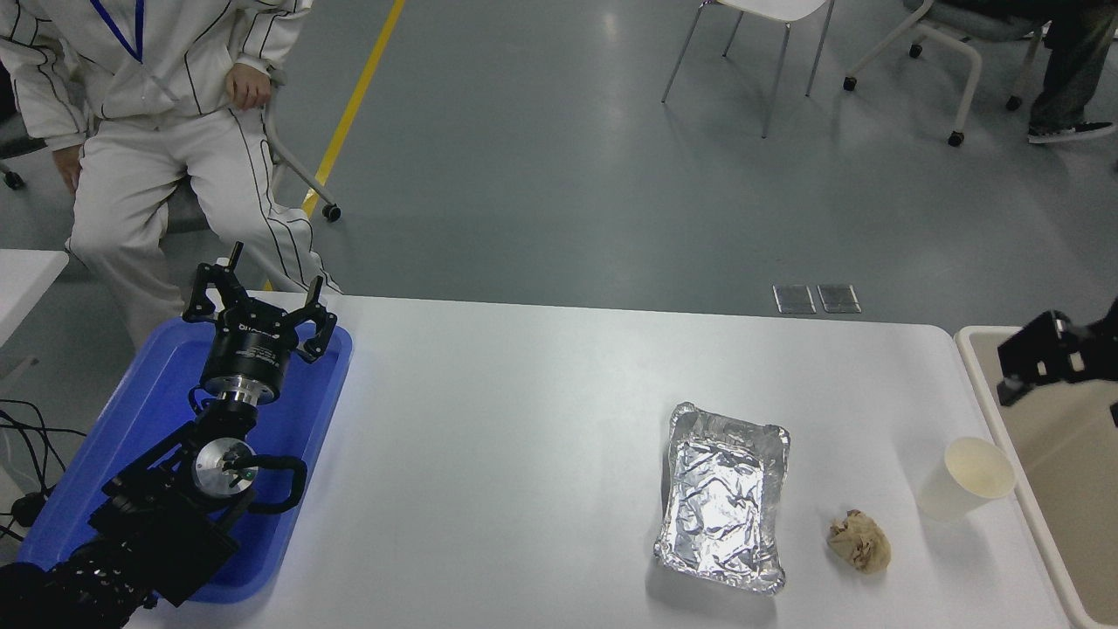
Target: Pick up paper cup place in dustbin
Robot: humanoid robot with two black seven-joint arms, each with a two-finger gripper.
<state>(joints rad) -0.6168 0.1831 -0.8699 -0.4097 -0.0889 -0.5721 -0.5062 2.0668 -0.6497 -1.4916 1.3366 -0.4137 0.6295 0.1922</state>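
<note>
The paper cup [965, 480] is standing on the white table [524, 454], near the table's right edge and just beside the rim of the dustbin [1048, 472], with its mouth leaning a little toward the bin. Taking the cup as the landmark: the right gripper [1044, 358] is hanging beyond it and slightly to the right, above the bin's far-left corner, so the cup is lying toward the robot and a little to the left of this claw. Only part of the claw is coming into view at the picture's edge, and I cannot tell how far it is open; nothing is seen in it. The left gripper [258, 306] is sitting far to the left of the cup, over a blue tray [297, 411], with its fingers spread wide and holding nothing, so the right arm is clearly the nearer one. The cup's long axis is running almost upright, so I am judging that the claw must come down and back to meet its side wall. The cup is thin cream paper, smooth, tapered, with a rolled rim; it is probably crushing easily. To its left a crumpled brown paper wad [860, 542] is lying, and further left a wrinkled, shiny foil tray [723, 496]. A person [166, 114] in white clothes is sitting far beyond, to the left.
</note>
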